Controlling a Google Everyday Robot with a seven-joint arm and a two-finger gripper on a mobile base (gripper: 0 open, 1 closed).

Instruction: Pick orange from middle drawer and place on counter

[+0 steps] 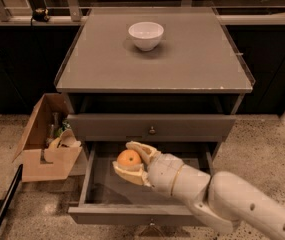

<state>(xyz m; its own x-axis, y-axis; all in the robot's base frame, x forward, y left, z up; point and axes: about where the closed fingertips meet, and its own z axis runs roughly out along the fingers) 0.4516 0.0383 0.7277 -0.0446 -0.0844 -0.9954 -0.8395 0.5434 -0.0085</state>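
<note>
The middle drawer (147, 215) stands pulled open below a closed drawer front with a knob. My gripper (128, 160) is over the open drawer, near its left side, and is shut on the orange (129, 158), which sits between the pale fingers (138, 148). The orange is held above the drawer floor, just below the closed drawer front. The counter (192, 59) is the flat grey-brown cabinet top above, with a clear glossy sheet on it.
A white bowl (145, 35) sits on the counter near the back middle. An open cardboard box (47, 139) with clutter stands on the speckled floor to the left of the cabinet. A pale rail runs behind the counter.
</note>
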